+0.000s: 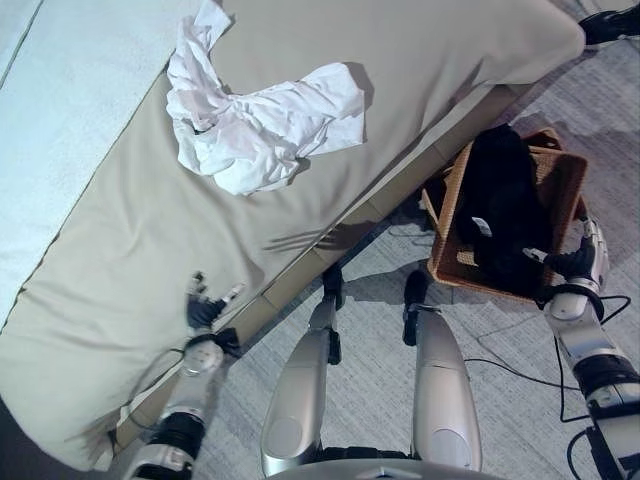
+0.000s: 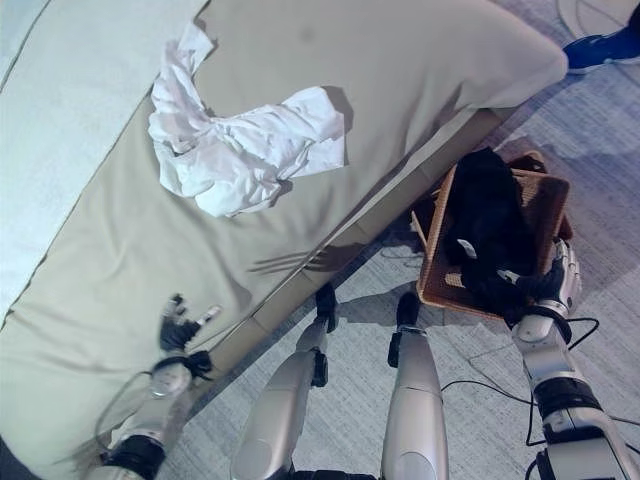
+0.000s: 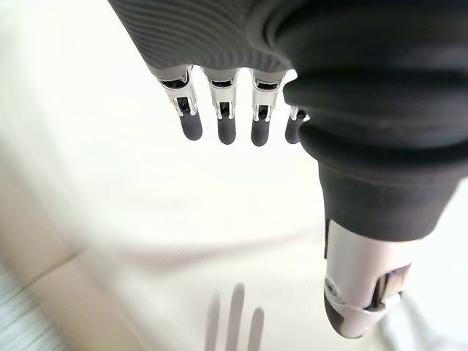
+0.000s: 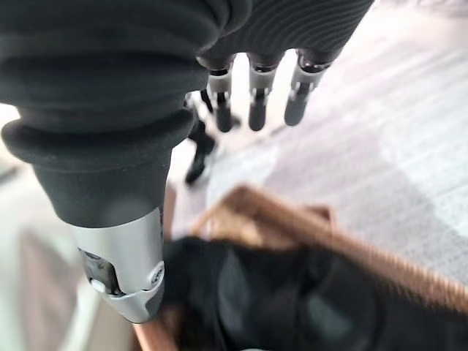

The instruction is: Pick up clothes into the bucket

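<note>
One white garment on the bed, dark clothes in the basket.
White shirt (image 1: pixel 258 120) lies crumpled on the beige part of the bed. Left robot hand (image 1: pixel 205 305) hovers over the bed's near edge, fingers straight, holding nothing. Right robot hand (image 1: pixel 585 258) is at the near rim of the wicker basket (image 1: pixel 565 185) on the floor beside the bed, fingers relaxed, empty, just beside the black clothes (image 1: pixel 500 200) inside.

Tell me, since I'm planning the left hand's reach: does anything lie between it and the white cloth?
Nothing visible does. The left hand hovers open over bare beige bed; the white cloth lies farther up it.
</note>
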